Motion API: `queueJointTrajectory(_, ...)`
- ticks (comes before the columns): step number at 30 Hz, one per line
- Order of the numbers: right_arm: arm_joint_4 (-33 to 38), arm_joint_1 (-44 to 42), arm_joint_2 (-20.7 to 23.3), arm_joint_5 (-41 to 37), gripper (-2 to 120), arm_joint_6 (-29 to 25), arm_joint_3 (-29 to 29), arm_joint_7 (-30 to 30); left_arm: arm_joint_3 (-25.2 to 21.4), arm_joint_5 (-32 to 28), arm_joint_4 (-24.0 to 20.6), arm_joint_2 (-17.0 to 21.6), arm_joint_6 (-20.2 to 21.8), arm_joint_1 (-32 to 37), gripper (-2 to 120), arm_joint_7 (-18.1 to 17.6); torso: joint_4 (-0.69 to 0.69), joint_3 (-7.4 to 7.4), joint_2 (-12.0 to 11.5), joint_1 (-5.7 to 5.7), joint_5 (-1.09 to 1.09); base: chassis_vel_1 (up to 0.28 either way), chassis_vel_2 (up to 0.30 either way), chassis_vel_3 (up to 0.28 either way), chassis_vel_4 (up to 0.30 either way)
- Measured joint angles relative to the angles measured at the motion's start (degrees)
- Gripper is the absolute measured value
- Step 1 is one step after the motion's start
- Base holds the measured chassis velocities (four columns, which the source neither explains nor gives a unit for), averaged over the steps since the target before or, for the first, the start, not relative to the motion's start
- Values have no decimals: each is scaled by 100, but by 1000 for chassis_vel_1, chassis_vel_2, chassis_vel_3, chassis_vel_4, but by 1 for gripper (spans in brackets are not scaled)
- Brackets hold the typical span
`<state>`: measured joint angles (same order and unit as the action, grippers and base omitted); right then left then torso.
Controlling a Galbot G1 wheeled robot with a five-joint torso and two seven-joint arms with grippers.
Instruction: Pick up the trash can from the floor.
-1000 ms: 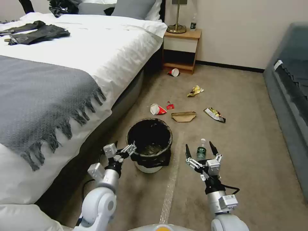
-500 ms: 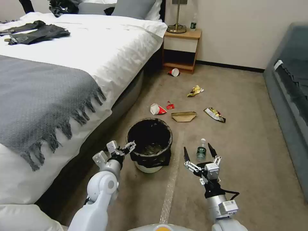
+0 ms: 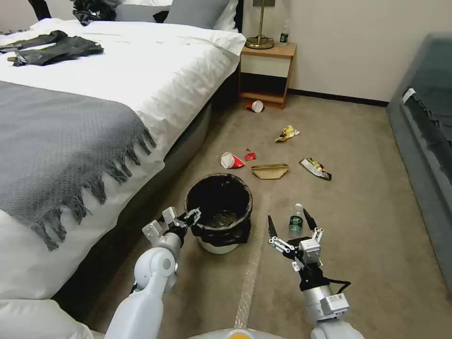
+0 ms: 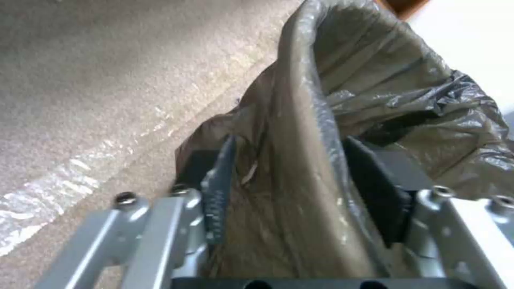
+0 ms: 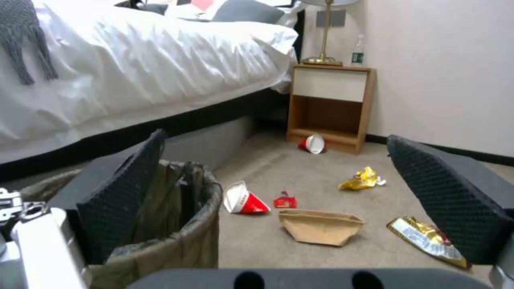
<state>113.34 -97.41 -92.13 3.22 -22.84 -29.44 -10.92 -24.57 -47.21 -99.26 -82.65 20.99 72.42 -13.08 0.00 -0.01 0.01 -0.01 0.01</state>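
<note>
The trash can (image 3: 220, 235) stands on the floor (image 3: 367, 226) beside the bed, a white bin with a black liner folded over its top. My left gripper (image 3: 192, 217) is at the can's near-left rim. In the left wrist view the left gripper (image 4: 292, 141) is open and straddles the liner-covered rim (image 4: 321, 104), one finger inside the can and one outside. The right gripper (image 3: 288, 219) hovers open to the right of the can, high over the carpet, holding nothing. In the right wrist view the trash can (image 5: 198, 237) sits beyond one black finger pad (image 5: 123, 192).
The bed (image 3: 70, 117) borders the left side and a grey sofa (image 3: 423, 122) the right. A small bottle (image 3: 295, 222) stands just beyond my right gripper. Paper cups (image 3: 231, 160), a brown bag (image 3: 270, 170) and wrappers (image 3: 315, 168) litter the carpet before the nightstand (image 3: 266, 70).
The left arm has dropped its elbow and wrist while its gripper stays at the can's rim. The right gripper has barely moved. The can has not moved.
</note>
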Motion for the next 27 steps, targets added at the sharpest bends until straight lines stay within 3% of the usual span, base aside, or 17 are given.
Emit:
queueJointTrajectory(11,-24,29,0,-42,100,54,26,21,-22,223,6,23,-302,125,9,44,1,0,0,0,0,0,0,0,0)
queueJointTrajectory(19,29,11,0,-55,100,74,29,25,-18,383,-65,12,-401,199,7,96,-1,1,0,1,-3,0,0,0,0)
queueJointTrajectory(25,55,-4,0,-58,100,86,22,38,36,820,-395,30,-836,435,7,224,-3,2,-1,1,-5,0,0,0,0)
queueJointTrajectory(27,55,4,0,-58,100,87,21,45,33,1154,-644,96,-1213,623,6,310,-1,2,-1,1,-4,0,0,0,0)
